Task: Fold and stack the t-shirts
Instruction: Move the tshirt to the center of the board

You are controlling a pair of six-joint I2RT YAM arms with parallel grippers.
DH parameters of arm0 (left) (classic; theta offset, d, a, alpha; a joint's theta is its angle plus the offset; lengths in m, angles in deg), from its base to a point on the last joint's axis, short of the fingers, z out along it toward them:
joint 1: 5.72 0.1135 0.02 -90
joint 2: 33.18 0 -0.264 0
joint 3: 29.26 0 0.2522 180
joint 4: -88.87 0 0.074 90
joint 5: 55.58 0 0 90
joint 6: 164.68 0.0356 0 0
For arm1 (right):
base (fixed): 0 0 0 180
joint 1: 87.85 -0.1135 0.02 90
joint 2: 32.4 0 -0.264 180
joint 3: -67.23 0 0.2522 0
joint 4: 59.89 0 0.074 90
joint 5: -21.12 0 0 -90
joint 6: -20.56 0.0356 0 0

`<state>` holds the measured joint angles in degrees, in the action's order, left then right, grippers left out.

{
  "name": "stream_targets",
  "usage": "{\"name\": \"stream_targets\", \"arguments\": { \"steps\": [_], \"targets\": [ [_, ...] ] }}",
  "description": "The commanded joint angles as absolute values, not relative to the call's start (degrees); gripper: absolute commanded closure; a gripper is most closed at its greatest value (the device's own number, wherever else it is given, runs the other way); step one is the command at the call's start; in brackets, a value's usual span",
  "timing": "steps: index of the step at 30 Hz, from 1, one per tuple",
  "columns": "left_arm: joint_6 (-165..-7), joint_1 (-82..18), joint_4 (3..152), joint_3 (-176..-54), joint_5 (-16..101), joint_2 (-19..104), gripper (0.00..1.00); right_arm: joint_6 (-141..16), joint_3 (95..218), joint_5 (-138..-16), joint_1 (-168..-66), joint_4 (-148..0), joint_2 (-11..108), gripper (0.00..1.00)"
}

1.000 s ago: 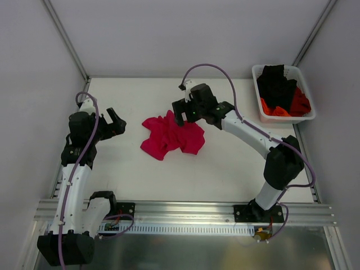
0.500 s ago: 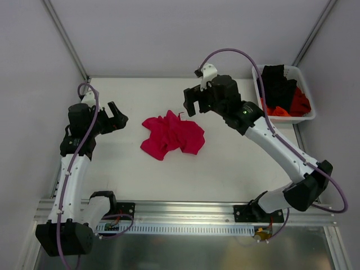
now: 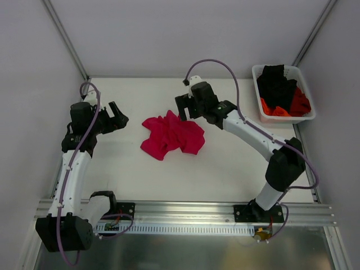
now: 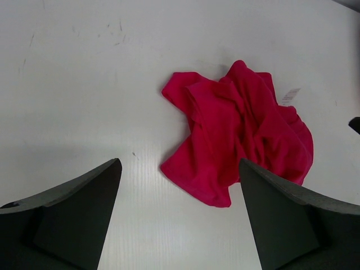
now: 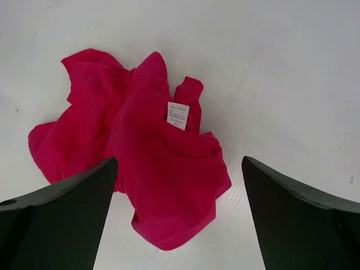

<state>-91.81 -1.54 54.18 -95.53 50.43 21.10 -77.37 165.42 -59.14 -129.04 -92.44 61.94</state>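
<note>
A crimson-pink t-shirt (image 3: pixel 171 135) lies crumpled on the white table near its middle. It also shows in the left wrist view (image 4: pixel 242 132) and in the right wrist view (image 5: pixel 146 152), with a white label (image 5: pixel 178 115) facing up. My left gripper (image 3: pixel 116 118) is open and empty, to the left of the shirt and apart from it. My right gripper (image 3: pixel 181 108) is open and empty, above the shirt's far right edge. A black t-shirt (image 3: pixel 275 84) and an orange-red t-shirt (image 3: pixel 292 106) lie in the basket.
A white plastic basket (image 3: pixel 259 112) stands at the table's far right corner. Grey walls and metal posts bound the table on the left, back and right. An aluminium rail (image 3: pixel 180 211) runs along the near edge.
My right arm swung out toward the basket and came back over the shirt's far edge, open all the while. My left gripper barely moved. The shirt has not moved.
</note>
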Motion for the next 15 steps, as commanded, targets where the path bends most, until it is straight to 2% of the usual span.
{"name": "stream_targets", "arguments": {
  "steps": [1,6,15],
  "targets": [
    [-93.0,-1.9,54.3,-95.4,50.9,23.5,0.14,-74.1,170.0,-58.2,-129.2,-90.5,66.0,0.03],
    [-94.5,-3.9,55.2,-94.9,50.8,27.2,0.16,-74.0,170.5,-63.4,-129.2,-89.3,69.7,0.01],
    [-99.7,-9.2,62.1,-93.8,48.7,36.1,0.17,-73.4,170.6,-68.2,-129.2,-88.5,75.5,0.09]
  ]
}}
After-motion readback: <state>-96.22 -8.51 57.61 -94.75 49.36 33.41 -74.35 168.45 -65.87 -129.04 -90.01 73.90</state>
